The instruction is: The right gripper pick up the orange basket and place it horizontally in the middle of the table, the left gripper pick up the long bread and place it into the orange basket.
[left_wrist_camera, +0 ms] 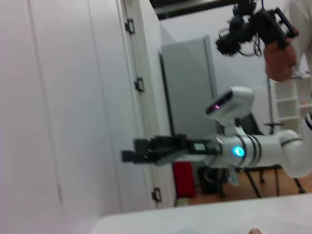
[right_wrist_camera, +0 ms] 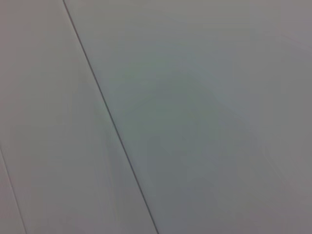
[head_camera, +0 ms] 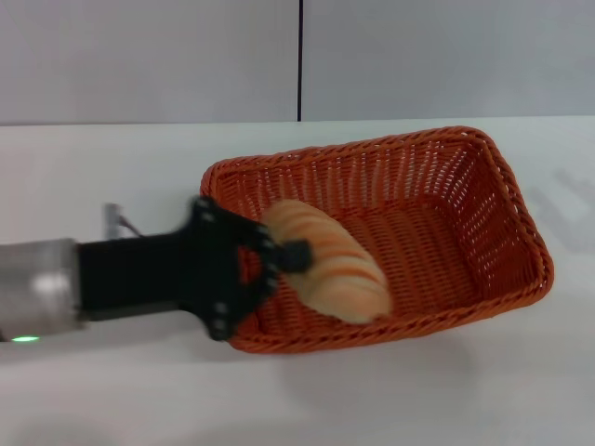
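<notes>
The left pincer reaches in level from the left over the orange basket's near-left corner, fingers closed on the long bread's end, well above the floor. The basket sits mid-worktop. Only the left wrist view shows the right pincer, raised; its opening is unclear.

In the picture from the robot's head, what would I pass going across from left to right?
Grey arm → left gripper → long bread → far end of the orange basket, all on the white table.
</notes>
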`<move>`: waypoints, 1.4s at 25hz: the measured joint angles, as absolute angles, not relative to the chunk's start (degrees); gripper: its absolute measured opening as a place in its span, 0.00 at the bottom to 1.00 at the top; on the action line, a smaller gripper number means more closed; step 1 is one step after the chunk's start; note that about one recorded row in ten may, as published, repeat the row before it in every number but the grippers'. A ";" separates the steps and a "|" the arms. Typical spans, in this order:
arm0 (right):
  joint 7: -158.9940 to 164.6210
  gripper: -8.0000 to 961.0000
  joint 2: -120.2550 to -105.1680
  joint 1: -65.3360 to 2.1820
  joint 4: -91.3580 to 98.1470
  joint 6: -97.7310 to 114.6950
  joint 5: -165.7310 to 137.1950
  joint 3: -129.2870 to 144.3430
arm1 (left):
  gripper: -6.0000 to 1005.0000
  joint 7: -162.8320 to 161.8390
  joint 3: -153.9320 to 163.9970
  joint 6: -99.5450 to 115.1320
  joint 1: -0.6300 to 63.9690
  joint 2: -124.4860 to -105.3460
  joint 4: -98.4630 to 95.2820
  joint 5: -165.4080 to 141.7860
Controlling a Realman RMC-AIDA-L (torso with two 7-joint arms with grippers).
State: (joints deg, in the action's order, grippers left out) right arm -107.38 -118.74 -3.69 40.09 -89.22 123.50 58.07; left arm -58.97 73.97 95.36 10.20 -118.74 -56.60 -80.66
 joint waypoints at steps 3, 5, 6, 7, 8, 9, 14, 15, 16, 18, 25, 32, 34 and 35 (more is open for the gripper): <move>-107.38 0.66 -118.74 -3.64 39.87 -89.24 123.49 58.10 | 0.06 -58.69 77.58 92.47 10.91 -118.74 -56.11 -80.06; -107.37 0.66 -118.74 -3.58 39.84 -89.25 123.48 58.10 | 0.07 -58.62 81.49 89.33 11.85 -118.75 -55.73 -79.80; -107.37 0.66 -118.74 -3.49 39.81 -89.28 123.48 58.11 | 0.07 -58.62 81.49 89.33 11.85 -118.75 -55.73 -79.80; -107.37 0.66 -118.74 -3.46 39.73 -89.29 123.48 58.10 | 0.07 -58.62 81.49 89.33 11.85 -118.75 -55.73 -79.80; -107.37 0.66 -118.74 -3.42 39.39 -89.30 123.48 58.04 | 0.07 -58.61 87.63 81.92 13.65 -118.88 -55.26 -78.66; -107.37 0.66 -118.74 -3.42 39.39 -89.30 123.48 58.04 | 0.07 -58.59 89.98 78.20 14.54 -118.93 -55.10 -76.69; -107.67 0.66 -118.66 -3.68 38.76 -89.30 123.47 57.98 | 0.08 -58.54 92.56 73.62 16.20 -118.98 -54.61 -72.59; -107.70 0.66 -118.66 -3.70 38.75 -89.30 123.45 58.00 | 0.08 -58.53 92.59 73.53 16.34 -118.98 -54.57 -72.43; -107.72 0.66 -118.66 -3.71 38.75 -89.30 123.43 58.01 | 0.08 -58.53 92.60 73.41 16.49 -118.97 -54.50 -72.26; -107.75 0.66 -118.65 -3.71 38.71 -89.29 123.34 57.95 | 0.08 -58.53 92.36 73.17 16.41 -118.92 -53.99 -71.72; -107.76 0.66 -118.51 -4.06 38.66 -88.90 122.13 57.38 | 0.09 -59.25 87.15 72.17 13.42 -118.17 -51.48 -68.80; -107.43 0.66 -118.28 -4.82 38.87 -89.18 122.07 57.39 | 0.24 -59.53 77.54 72.64 9.42 -117.93 -51.25 -69.19; -107.49 0.66 -118.05 -5.13 38.68 -89.04 122.03 57.39 | 0.33 -59.54 73.02 73.32 7.54 -117.86 -50.92 -69.18; -107.65 0.66 -117.94 -5.29 38.50 -88.88 121.98 57.39 | 0.38 -59.55 68.82 74.38 6.02 -117.79 -50.11 -69.18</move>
State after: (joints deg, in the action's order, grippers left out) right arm -107.65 -117.94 -5.29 38.50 -88.88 121.98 57.39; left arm -59.55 68.82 74.38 6.02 -117.79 -50.11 -69.18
